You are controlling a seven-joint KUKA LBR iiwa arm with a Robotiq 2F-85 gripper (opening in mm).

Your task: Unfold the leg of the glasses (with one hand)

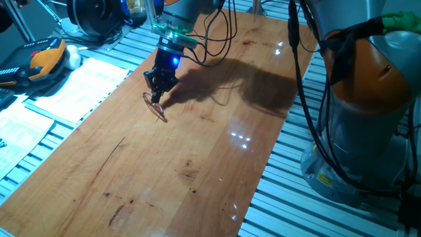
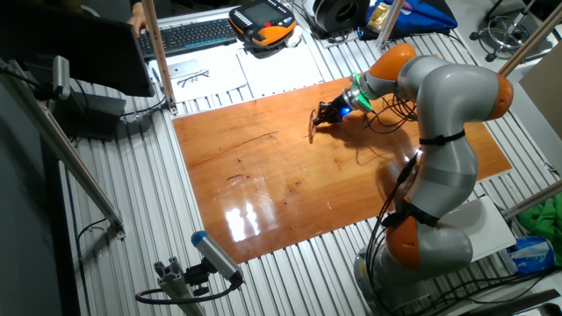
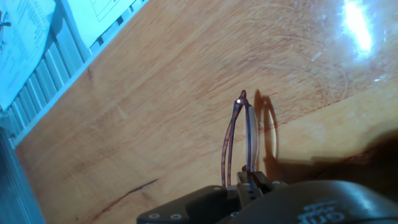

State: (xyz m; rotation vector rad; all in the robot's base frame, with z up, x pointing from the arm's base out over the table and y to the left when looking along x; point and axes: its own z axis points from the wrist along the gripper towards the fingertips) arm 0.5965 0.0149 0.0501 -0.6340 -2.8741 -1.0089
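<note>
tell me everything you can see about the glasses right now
The glasses are tiny, reddish-brown and made of very thin wire, with slim oval rims. They are held in the pincer, just above the wooden table. In the hand view they stand out ahead of the fingertips as narrow wire loops, casting a shadow on the wood. The pincer appears to pinch them near the middle; whether a leg is unfolded cannot be told.
</note>
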